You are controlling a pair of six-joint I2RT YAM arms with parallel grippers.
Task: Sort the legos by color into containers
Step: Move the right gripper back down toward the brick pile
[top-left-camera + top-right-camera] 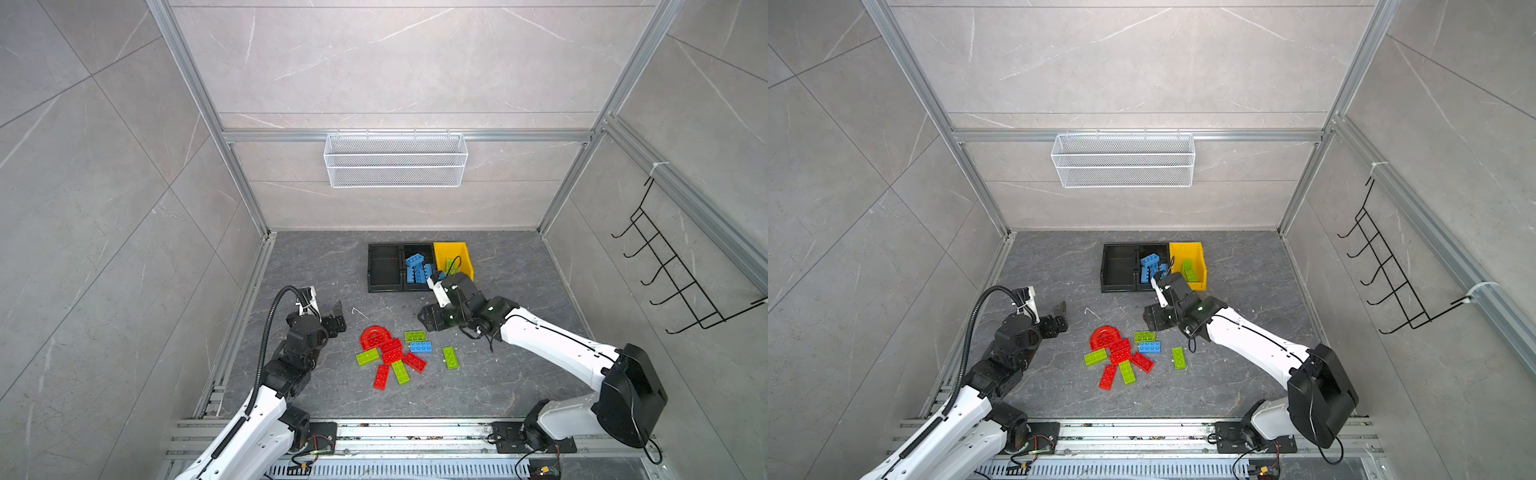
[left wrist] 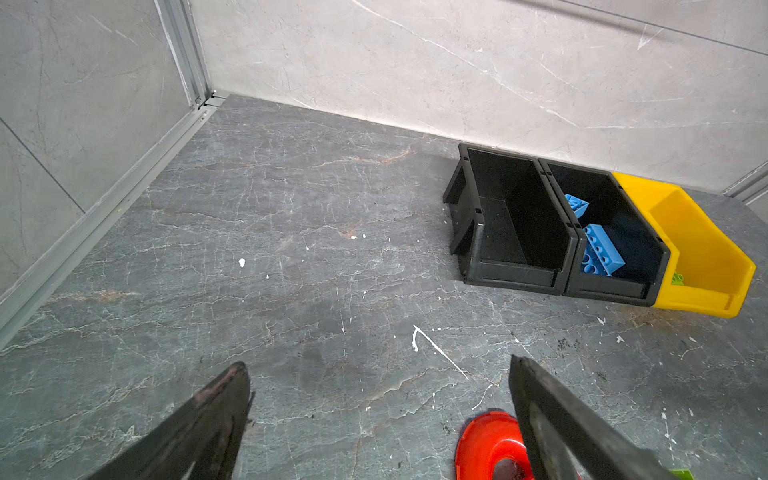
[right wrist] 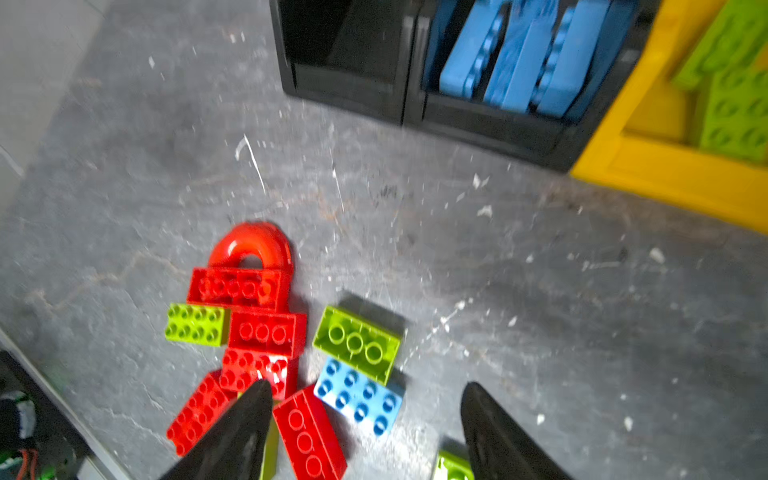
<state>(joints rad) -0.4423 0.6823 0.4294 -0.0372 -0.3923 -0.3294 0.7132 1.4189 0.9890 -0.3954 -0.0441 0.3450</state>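
Loose legos lie mid-table: a red arch [image 1: 374, 334], red bricks [image 1: 392, 351], lime green bricks [image 1: 450, 357] and one blue brick [image 1: 420, 346]. The containers stand in a row at the back. The left black bin [image 1: 384, 287] is empty, the middle black bin [image 1: 417, 288] holds blue bricks [image 1: 414, 261], and the yellow bin [image 1: 446, 249] holds green bricks [image 3: 735, 104]. My right gripper [image 3: 368, 390] hovers open and empty between the bins and the pile, above the blue brick [image 3: 359, 395]. My left gripper [image 2: 378, 363] is open and empty, left of the red arch [image 2: 486, 446].
A white wire mesh basket [image 1: 395, 160] hangs on the back wall and a black hook rack [image 1: 681, 270] on the right wall. Aluminium frame rails [image 1: 232, 332] border the table. Bare grey tabletop [image 2: 270, 249] stretches left of the bins.
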